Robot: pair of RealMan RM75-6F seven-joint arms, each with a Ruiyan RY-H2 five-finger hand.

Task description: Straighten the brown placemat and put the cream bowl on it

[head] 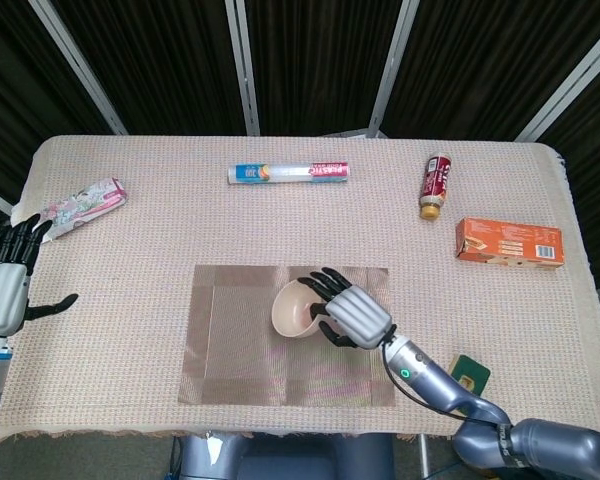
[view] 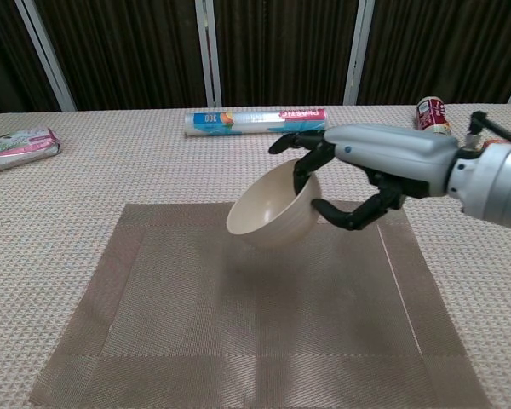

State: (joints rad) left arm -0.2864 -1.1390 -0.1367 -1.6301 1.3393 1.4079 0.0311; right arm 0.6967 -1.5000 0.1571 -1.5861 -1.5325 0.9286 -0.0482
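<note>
The brown placemat (head: 240, 350) (view: 196, 332) lies flat and square near the table's front edge. My right hand (head: 352, 316) (view: 383, 162) grips the cream bowl (head: 296, 309) (view: 271, 210) by its rim and holds it tilted, just above the middle of the placemat. My left hand (head: 4, 285) hovers at the table's left edge with its fingers spread and nothing in them; the chest view does not show it.
A plastic wrap roll (head: 288, 173) (view: 255, 120) lies at the back centre. A red bottle (head: 436, 184) (view: 432, 112) and an orange box (head: 508, 241) are at the right. A floral pouch (head: 85, 203) (view: 19, 148) is at the left, a green card (head: 469, 373) at the front right.
</note>
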